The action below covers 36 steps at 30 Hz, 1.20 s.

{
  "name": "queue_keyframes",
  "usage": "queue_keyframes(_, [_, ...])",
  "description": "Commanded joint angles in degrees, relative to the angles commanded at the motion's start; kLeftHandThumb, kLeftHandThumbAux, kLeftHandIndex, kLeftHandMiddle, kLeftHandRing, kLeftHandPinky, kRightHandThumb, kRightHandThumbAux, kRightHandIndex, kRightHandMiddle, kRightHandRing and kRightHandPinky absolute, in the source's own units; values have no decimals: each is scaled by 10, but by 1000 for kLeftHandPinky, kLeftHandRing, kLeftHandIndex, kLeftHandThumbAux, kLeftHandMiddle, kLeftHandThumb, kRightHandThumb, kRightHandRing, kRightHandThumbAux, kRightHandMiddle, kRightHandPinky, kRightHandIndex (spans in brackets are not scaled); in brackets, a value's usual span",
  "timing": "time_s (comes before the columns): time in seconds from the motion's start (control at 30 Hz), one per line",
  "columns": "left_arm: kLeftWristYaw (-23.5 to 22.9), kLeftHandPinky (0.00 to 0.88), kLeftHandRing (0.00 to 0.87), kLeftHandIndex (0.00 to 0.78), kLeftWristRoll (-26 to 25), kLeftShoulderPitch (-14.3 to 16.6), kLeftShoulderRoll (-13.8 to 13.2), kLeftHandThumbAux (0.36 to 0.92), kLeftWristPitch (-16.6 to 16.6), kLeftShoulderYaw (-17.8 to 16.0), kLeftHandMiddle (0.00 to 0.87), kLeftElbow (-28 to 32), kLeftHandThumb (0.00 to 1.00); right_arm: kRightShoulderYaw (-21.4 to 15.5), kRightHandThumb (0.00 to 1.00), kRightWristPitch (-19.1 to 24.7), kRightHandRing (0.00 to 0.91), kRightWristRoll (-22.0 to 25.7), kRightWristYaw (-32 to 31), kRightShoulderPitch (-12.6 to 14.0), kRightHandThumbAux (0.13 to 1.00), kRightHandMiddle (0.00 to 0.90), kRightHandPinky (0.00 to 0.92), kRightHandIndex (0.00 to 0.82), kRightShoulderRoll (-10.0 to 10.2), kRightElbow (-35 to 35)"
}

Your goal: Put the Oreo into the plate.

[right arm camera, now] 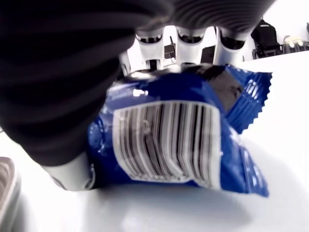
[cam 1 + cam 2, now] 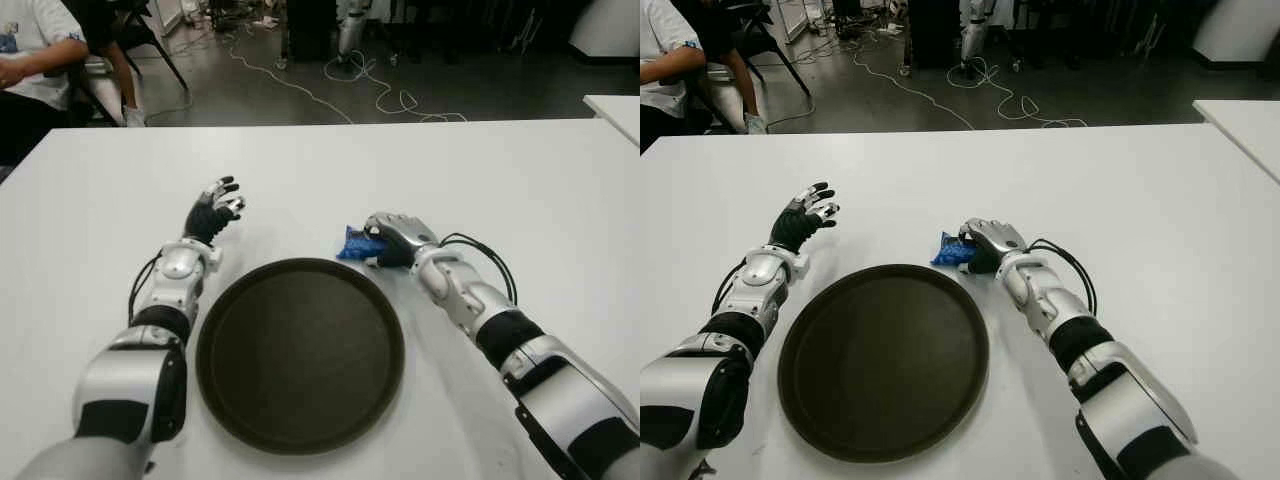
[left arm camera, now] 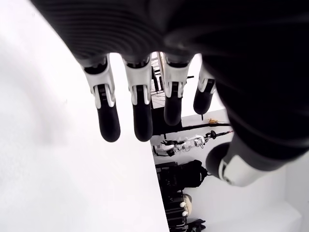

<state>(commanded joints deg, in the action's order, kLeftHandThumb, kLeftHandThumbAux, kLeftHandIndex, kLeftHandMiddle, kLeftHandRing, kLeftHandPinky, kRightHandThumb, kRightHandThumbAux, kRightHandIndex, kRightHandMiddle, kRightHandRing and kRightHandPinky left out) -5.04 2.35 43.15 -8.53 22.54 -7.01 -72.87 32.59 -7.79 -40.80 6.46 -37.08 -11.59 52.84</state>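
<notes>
My right hand [image 2: 398, 238] curls its fingers [image 1: 190, 43] over the blue Oreo packet [image 1: 178, 140], clamping it against the white table [image 2: 480, 180] just beyond the far right rim of the dark round plate [image 2: 300, 355]. Only my right wrist view shows the packet's barcode panel and its crimped end; from the head just a blue corner [image 2: 352, 246] pokes out past my knuckles. My left hand [image 2: 213, 213] hovers left of the plate's far edge, fingers [image 3: 107, 118] spread apart and holding nothing. A seated person [image 2: 35, 60] shows at the table's far left.
</notes>
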Motion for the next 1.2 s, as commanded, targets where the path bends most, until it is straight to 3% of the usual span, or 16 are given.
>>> queue_keyframes(0.73, [3, 258, 187, 47, -1, 1, 4, 638, 0, 0, 136, 1, 188, 18, 691, -54, 580, -7, 78, -9, 732, 577, 531, 423, -12, 28])
queue_keyframes(1.03, [6, 253, 184, 47, -1, 2, 5, 645, -4, -1, 136, 0, 211, 14, 691, -61, 605, -10, 117, -10, 732, 605, 547, 425, -11, 31])
queue_keyframes(1.2, [6, 239, 179, 45, -1, 2, 5, 637, -5, -1, 134, 0, 214, 3, 692, -63, 648, -5, 130, -7, 732, 646, 600, 426, -15, 11])
